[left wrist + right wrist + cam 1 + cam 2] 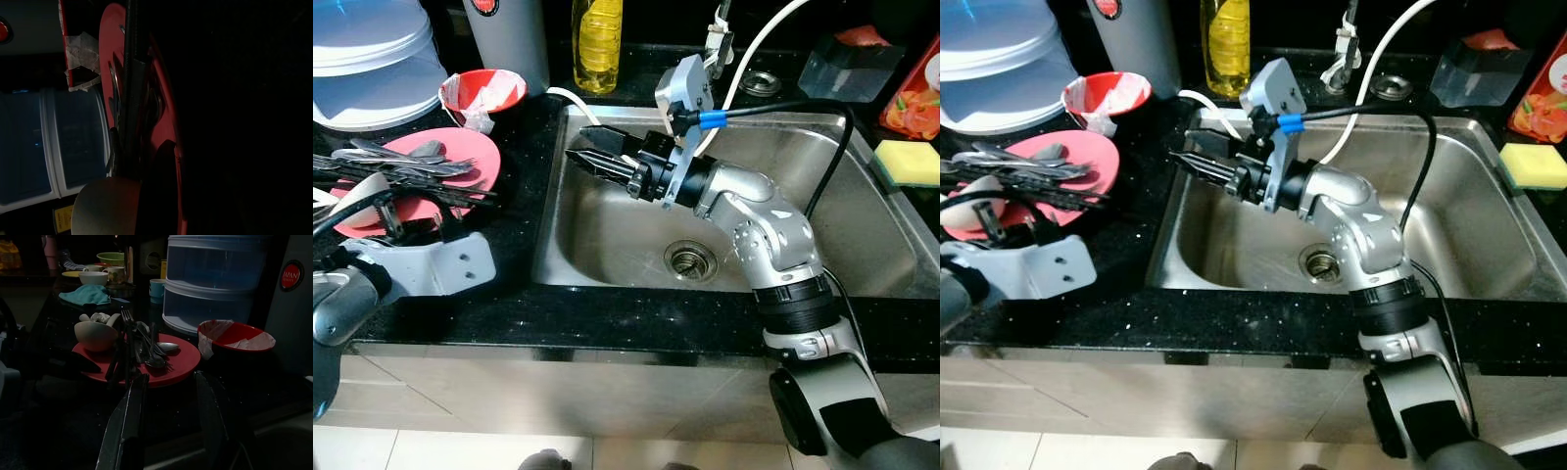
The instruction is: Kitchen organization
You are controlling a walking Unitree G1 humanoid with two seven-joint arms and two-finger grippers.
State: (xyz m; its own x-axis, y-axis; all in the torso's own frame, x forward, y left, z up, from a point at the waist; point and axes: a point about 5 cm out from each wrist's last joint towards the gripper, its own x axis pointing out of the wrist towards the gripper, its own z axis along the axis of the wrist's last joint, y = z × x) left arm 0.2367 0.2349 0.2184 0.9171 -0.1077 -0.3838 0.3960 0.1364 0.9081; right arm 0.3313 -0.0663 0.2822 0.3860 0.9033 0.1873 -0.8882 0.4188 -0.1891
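I am holding my left gripper point(421, 191) low over the red plate point(470, 147) at the left of the black counter point(607, 318), its two long black fingers at the plate's near edge and pointing toward the back of the counter; whether they are pinching anything I cannot tell, since the cutlery point(396, 157) piled on the plate crowds around them. That pile of forks and spoons is lying loose, and its long axis is running left to right along the plate, across the way my left fingers point, so my left arm is much the nearer one. A pale bowl point(95, 335) is sitting on the plate's near-left part, and just behind the plate stands a red bowl point(484, 93) with crumpled paper in it. Further right, my right gripper point(602, 162) is hanging above the steel sink point(891, 255), its fingers parted with nothing between them, pointing leftward at the plate, which lies apart from it across the sink's rim. Behind the sink I am seeing a yellow soap bottle point(597, 44), and at the far right a yellow sponge point(908, 162) resting on the counter.
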